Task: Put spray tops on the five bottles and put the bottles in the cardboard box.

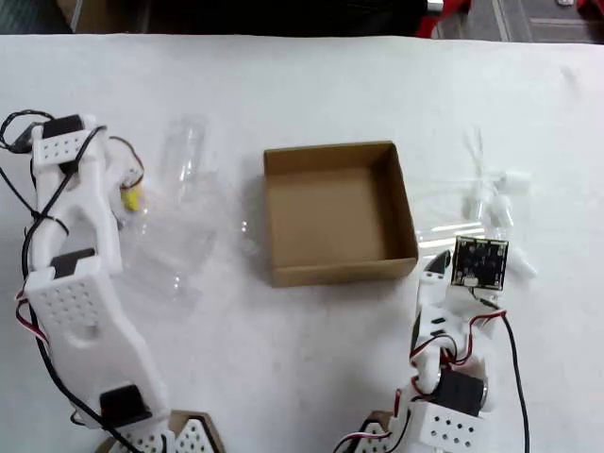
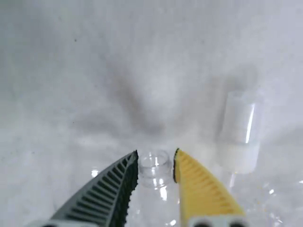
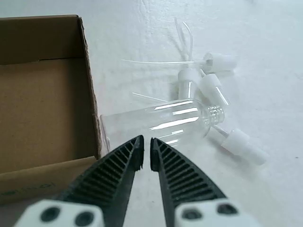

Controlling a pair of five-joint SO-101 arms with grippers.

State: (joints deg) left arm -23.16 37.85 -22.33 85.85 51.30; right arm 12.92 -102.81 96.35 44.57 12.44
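Observation:
My left gripper has its grey and yellow fingers pressed against both sides of the open neck of a clear bottle; in the high view it sits at the table's left among several clear bottles. The cardboard box stands open in the middle with nothing in it. My right gripper is shut on nothing, just short of a clear bottle lying beside the box wall. White spray tops with thin tubes lie beyond that bottle.
A white spray top with a clear cap lies close beside the left gripper's yellow finger. The other spray tops are heaped right of the box. White cloth covers the table, with open space behind and in front of the box.

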